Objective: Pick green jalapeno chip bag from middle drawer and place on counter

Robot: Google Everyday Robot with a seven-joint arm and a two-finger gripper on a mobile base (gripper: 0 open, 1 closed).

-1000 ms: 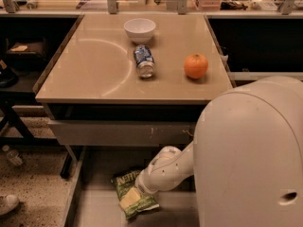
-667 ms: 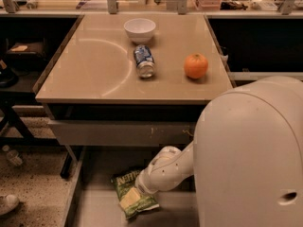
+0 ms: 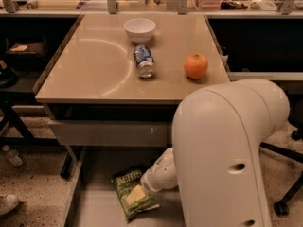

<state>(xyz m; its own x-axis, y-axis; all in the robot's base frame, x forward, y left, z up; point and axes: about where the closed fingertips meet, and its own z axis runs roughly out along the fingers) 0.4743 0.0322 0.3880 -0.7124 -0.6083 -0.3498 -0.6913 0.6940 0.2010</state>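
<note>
The green jalapeno chip bag lies flat on the grey floor of the open middle drawer, near its front left. My white arm reaches down into the drawer from the right. My gripper is at the bag's right edge, just above or against it, and the wrist hides most of it. The beige counter with its curved arc mark is above the drawer.
On the counter stand a white bowl, a blue-and-white can lying on its side, and an orange. The grey front panel sits above the open drawer. My large white arm housing fills the right foreground.
</note>
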